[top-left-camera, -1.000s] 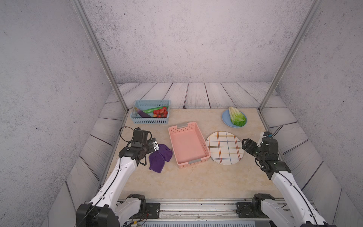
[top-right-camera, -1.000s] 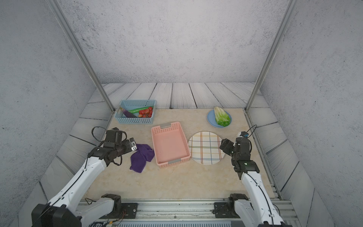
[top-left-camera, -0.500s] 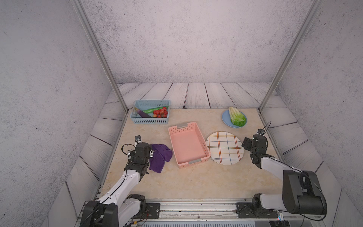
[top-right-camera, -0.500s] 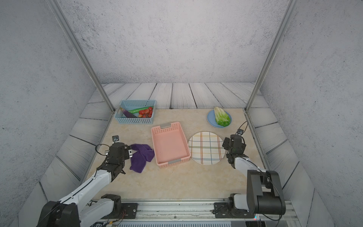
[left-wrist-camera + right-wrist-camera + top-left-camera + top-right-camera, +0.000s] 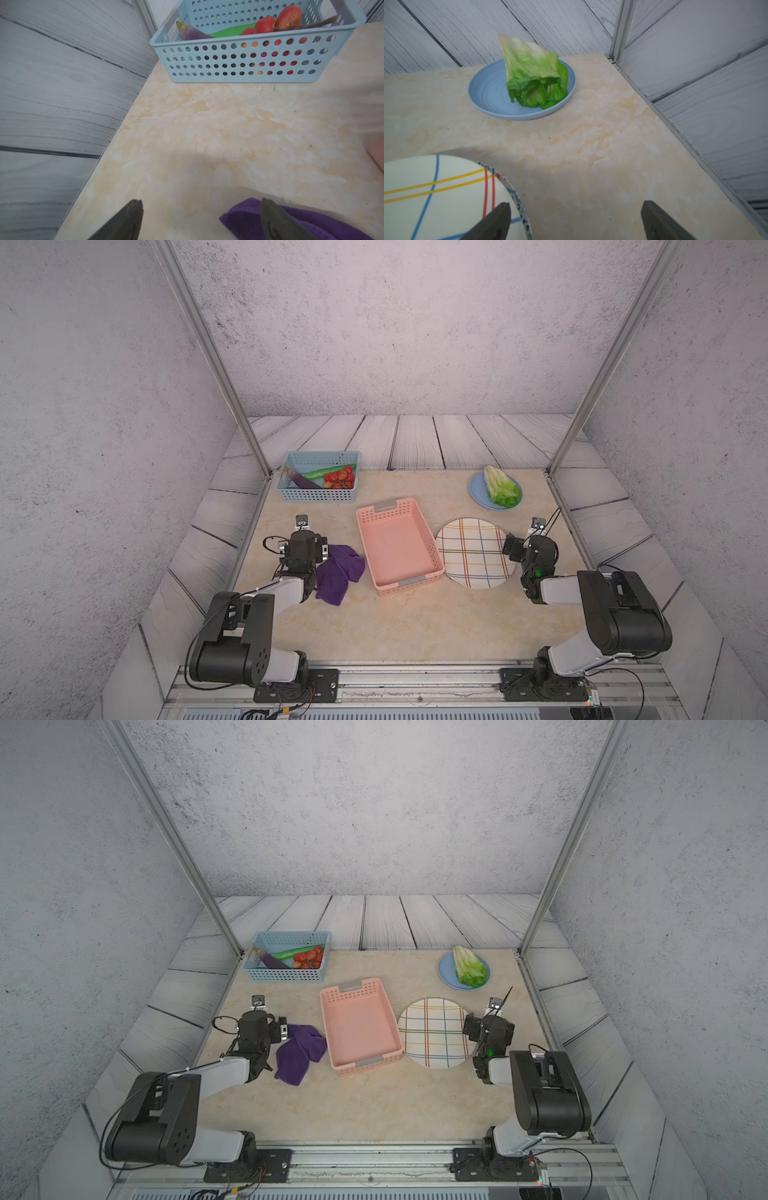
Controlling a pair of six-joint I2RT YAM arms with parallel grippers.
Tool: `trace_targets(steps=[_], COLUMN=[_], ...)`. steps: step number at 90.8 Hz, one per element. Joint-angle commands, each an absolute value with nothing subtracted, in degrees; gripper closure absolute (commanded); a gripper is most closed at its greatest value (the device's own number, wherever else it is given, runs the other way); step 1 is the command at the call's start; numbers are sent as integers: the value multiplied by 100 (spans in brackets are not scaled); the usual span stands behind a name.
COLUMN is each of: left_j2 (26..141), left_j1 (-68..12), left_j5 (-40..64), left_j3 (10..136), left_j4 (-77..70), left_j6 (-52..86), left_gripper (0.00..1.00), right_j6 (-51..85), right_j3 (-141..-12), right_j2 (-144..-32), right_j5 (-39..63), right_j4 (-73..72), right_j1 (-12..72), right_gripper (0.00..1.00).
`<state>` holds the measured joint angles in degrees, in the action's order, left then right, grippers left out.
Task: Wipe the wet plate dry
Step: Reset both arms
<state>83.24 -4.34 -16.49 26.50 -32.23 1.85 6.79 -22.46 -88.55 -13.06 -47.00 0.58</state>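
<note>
The left claw (image 5: 200, 202) stands wide open and low, w/ one finger over the edge of the crumpled purple microfibre cloth (image 5: 338, 572) and the other over the bare beige marble-look tabletop (image 5: 415, 622), apparently placed to pinch the cloth's near fold. The right claw (image 5: 576, 204) is open too, straddling the rim of the round cream plate w/ coloured plaid stripes (image 5: 473, 553). One finger is above the plate and the other outside it, prob. to pin or lift it for wiping. The plate lies flat on the tabletop, between the right claw and the pink perforated plastic basket (image 5: 397, 545), just beside the basket. Its surface looks smooth; no droplets can be made out.
</note>
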Motion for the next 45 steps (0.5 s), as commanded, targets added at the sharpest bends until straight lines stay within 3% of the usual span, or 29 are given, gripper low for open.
trace_targets(steps=[1,13,45], left_j2=[8727,8884,8752], left_j1=[-168,-60,-62], left_j5=[-1103,-950,-935], left_j3=[2714,2497,2558], left_j4=[-4210,-4654,-4297], left_j6=[221,283,299], left_gripper=[6,0,1], right_j6=[559,524,514], right_j3=[-2356,-2225,-2225], right_j2=[-8826,-8932,-8972], right_j5=[-1163,-1135,-1133], right_j4=[-4757,-5229,-5264], right_j1=[74,74,75], right_gripper=[1,1,1])
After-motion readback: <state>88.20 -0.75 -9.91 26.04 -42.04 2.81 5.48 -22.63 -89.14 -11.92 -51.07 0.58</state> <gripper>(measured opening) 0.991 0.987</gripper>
